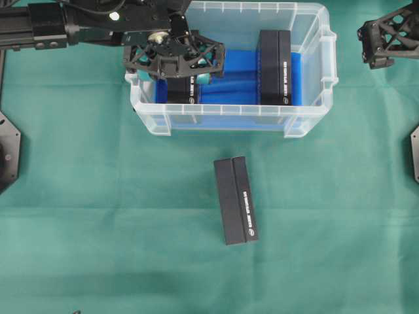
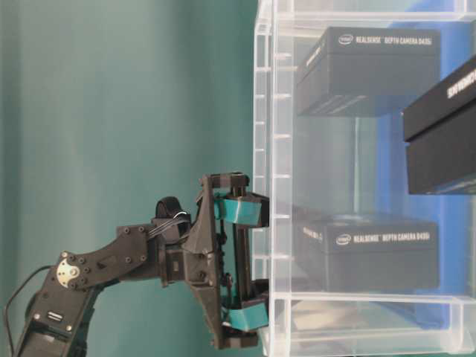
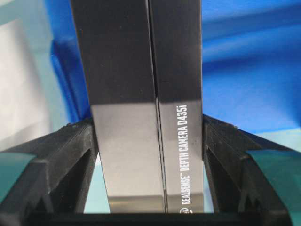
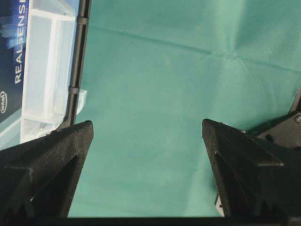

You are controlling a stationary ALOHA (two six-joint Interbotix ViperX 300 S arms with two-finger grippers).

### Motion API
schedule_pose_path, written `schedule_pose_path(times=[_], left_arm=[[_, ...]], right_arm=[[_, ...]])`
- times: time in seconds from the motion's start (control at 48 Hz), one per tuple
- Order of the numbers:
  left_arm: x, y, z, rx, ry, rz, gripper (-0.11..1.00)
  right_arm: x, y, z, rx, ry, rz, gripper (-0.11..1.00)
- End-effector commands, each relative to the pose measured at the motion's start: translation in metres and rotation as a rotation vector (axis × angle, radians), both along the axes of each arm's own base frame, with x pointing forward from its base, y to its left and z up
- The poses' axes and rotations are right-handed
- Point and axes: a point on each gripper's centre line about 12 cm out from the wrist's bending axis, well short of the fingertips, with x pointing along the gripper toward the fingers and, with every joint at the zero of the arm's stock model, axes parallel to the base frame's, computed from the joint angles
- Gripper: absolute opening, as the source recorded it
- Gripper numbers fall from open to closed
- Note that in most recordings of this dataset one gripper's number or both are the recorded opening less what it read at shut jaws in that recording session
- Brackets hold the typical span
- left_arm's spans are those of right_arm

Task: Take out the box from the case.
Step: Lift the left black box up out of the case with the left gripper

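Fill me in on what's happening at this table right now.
The left tool has reached down into the clear case and its fingers sit against both sides of a black box standing at the left end. A second black box stands at the right end of the case on the blue cloth. A third box already lies out on the green table cover. The right tool waits open, off to the side of the case.

Two boxes (image 1: 275, 67) inside the case (image 1: 229, 121); third box (image 1: 236, 200) in front.
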Motion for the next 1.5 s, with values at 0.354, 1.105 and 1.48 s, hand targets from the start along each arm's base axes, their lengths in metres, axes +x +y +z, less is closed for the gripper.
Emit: schedule_pose_path(times=[0.354,1.105,1.48], left_arm=[[0.007,-0.007,0.085,0.02,-0.077,-0.019,0.61],[-0.022,-0.012,0.203,0.044,-0.151,0.009,0.61],[-0.026,-0.01,0.201,0.047,-0.123,0.013,0.61]], right_arm=[[0.001,0.0,0.008,-0.017,-0.024,0.012,0.92],[0.001,-0.001,0.008,-0.021,-0.022,0.018,0.92],[0.0,0.0,0.007,-0.018,-0.022,0.015,0.92]])
